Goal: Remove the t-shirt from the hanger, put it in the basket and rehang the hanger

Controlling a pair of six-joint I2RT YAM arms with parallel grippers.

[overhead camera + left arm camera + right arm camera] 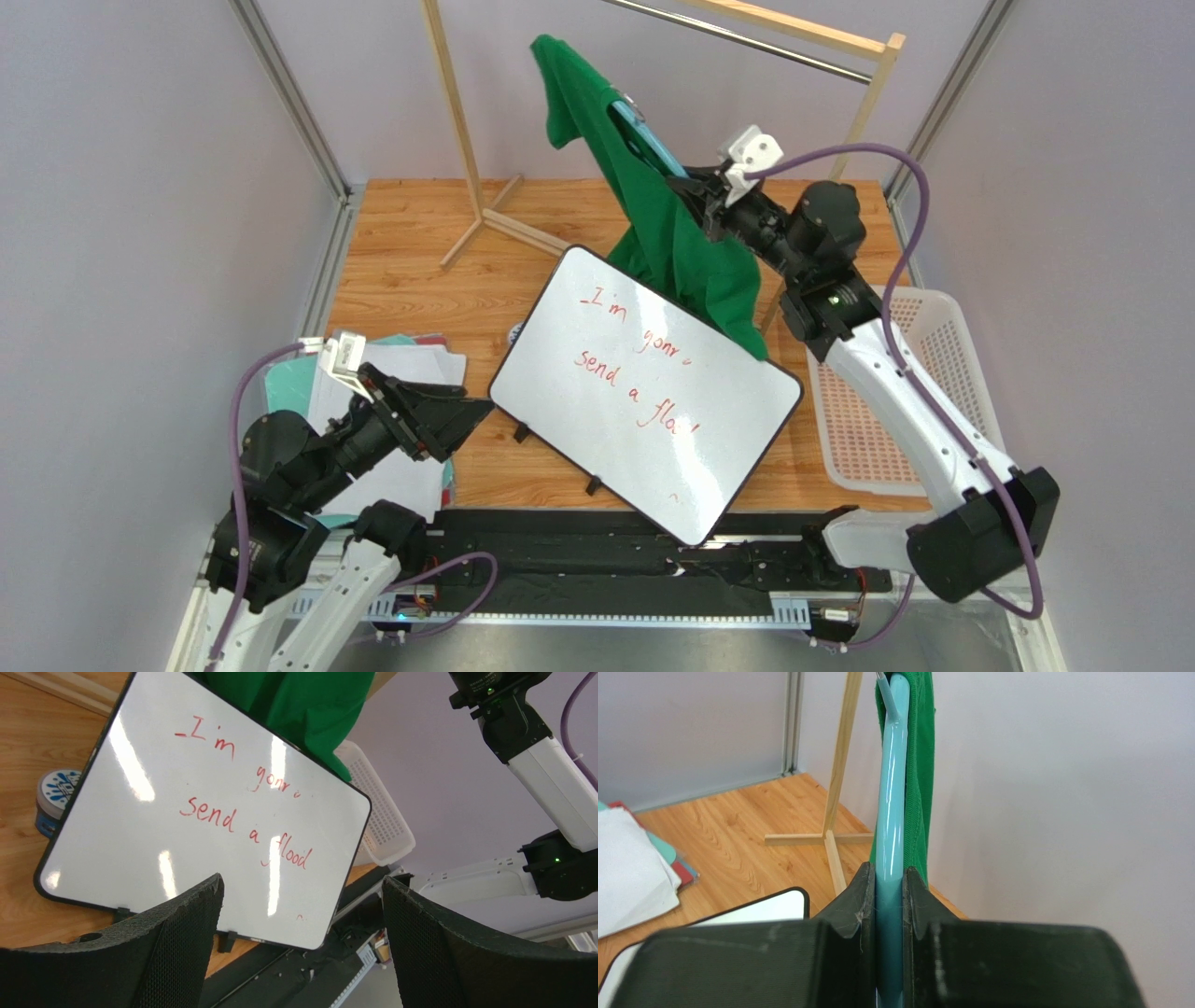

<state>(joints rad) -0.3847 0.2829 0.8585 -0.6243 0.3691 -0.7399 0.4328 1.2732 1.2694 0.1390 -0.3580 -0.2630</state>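
The dark green t-shirt (671,231) hangs in the air at the back of the table, draped on the light-blue hanger (648,137), and its lower end touches the whiteboard. My right gripper (711,189) is shut on the hanger (891,833); the wrist view shows the blue bar pinched between both fingers, with the t-shirt (919,777) right beside it. My left gripper (456,416) hovers well above the table at the near left, open and empty, its fingers (175,945) pointing toward the whiteboard. The t-shirt's hem (309,703) shows above the board there.
A whiteboard (645,392) with red writing leans in the middle of the wooden table (421,266). A wooden rack (470,140) with a metal rail stands behind. A white basket (898,392) sits at the right, papers (393,378) at the left, and a small round tin (52,798) beside the board.
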